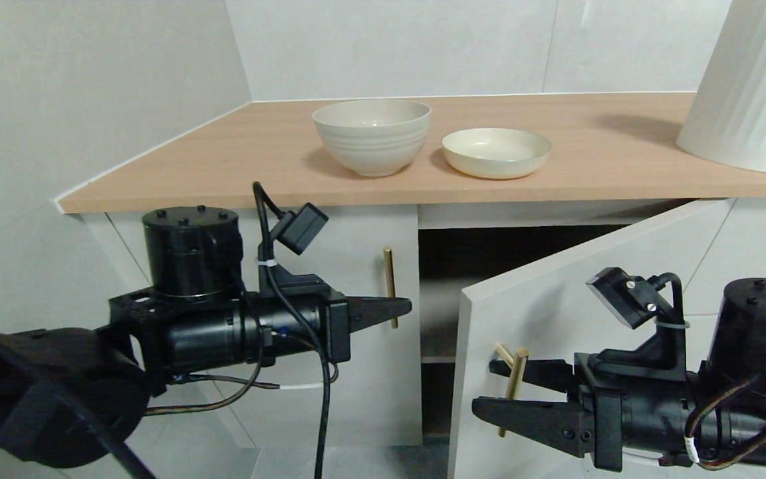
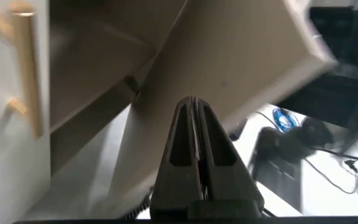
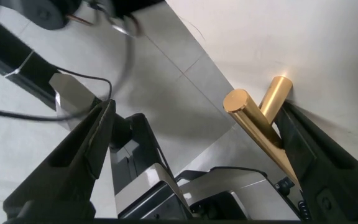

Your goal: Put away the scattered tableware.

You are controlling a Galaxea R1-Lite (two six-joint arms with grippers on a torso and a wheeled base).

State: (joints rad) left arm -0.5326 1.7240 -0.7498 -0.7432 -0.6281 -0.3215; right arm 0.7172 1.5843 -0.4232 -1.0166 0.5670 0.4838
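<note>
Ribbed white vessel [image 1: 749, 86] cut by edge; cupboard interior [image 1: 489, 256] dark

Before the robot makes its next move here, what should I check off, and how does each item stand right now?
1. Right tool open: ok.
2. Door handle between its fingers: ok, it lies close to one finger.
3. Cabinet door open wide enough for a bowl: probably not ok, it is only partly swung out.
4. Left tool free: ok, it is shut on nothing.
5. Large bowl and shallow bowl upright and apart on the countertop: ok.
6. Room inside the cabinet: cannot tell, the interior is dark.
</note>
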